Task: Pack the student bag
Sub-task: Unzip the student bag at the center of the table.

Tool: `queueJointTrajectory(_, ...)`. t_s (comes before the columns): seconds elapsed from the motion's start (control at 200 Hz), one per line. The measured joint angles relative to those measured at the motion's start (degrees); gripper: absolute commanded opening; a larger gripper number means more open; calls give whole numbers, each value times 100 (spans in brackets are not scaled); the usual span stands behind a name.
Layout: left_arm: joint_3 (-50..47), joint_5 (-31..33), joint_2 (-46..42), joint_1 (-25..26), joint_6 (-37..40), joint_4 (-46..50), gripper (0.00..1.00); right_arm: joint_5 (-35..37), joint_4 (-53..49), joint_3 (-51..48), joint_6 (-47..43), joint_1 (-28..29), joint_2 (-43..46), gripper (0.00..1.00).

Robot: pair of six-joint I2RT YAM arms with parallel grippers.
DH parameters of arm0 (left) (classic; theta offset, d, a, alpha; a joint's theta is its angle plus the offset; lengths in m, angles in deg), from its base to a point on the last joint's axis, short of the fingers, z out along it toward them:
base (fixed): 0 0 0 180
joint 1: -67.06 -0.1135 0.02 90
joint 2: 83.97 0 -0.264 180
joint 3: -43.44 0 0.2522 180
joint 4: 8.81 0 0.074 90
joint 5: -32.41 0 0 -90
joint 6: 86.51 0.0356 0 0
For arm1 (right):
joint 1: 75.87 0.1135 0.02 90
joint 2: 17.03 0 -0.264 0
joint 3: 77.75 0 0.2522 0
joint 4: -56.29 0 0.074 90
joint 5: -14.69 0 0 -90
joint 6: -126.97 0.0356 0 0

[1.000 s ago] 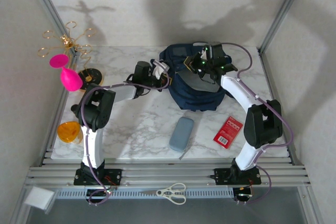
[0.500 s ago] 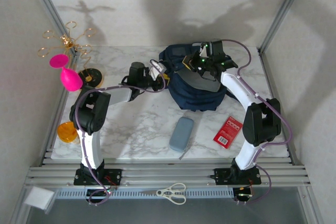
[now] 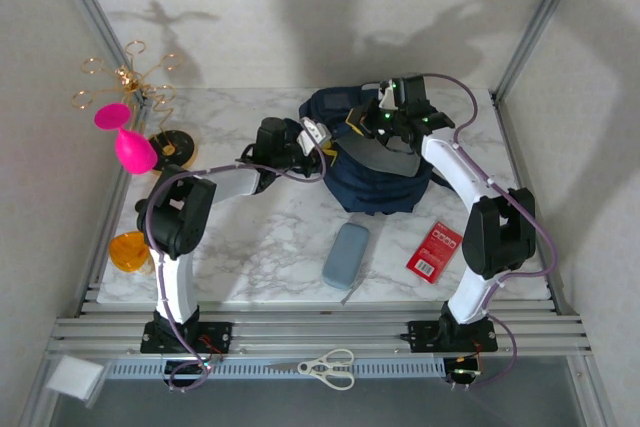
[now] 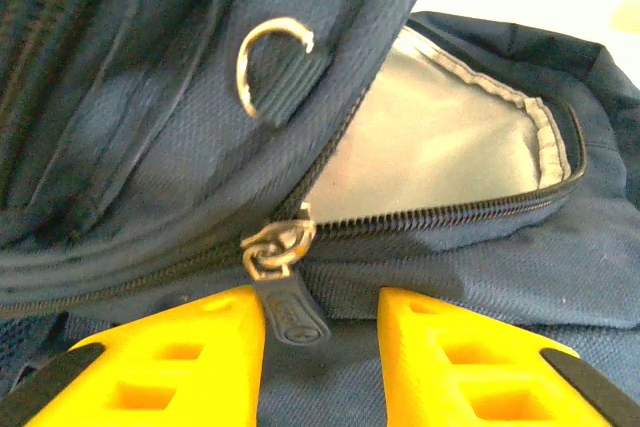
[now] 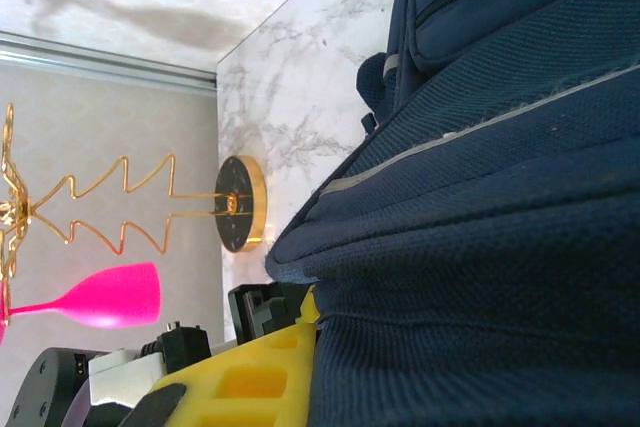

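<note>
**Risk of an empty grab**

Pictured at the far middle of the marble bench (image 3: 270,237): large navy-blue fabric student bag (image 3: 375,172), pocket zip partly open. Flanking its dark rubber zip tab (image 4: 287,314), without gripping: left end effector (image 4: 320,312), narrowly parted. Clamped on the bag's upper fabric, by appearance: right end effector (image 3: 384,121). Could miss the dangling tab on closing, or, on losing that pinch, drag the whole bag.
</note>
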Motion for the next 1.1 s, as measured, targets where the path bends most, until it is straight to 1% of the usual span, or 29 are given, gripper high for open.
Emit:
queueJointTrajectory(0.155, 92, 0, 70, 9, -42, -52, 29, -31, 0, 13, -24, -17, 0, 0)
queueJointTrajectory(0.3, 92, 7, 98, 4, -175, -197, 18, -31, 0, 13, -46, -17, 0, 0)
queueJointTrajectory(0.386, 92, 24, 136, -9, -275, -304, 10, -33, 0, 13, -48, -17, 0, 0)
queueJointTrajectory(0.611, 92, 24, 146, -13, -369, -387, 0, -81, 2, 13, -68, -39, 0, 0)
queueJointTrajectory(0.771, 90, 50, 146, -39, -463, -387, 0, -138, 2, 13, -85, -50, 0, 0)
queueJointTrajectory(0.881, 57, 229, 140, -52, -522, -393, 0, -188, -9, 79, -96, -48, -31, 0)
queueJointTrajectory(1.011, -326, 531, -33, -116, -717, -610, 0, -354, -262, 533, -234, 11, -317, 0)
queueJointTrajectory(1.097, -647, 699, -240, -219, -861, -691, 0, -487, -584, 1012, -437, 160, -632, 0)
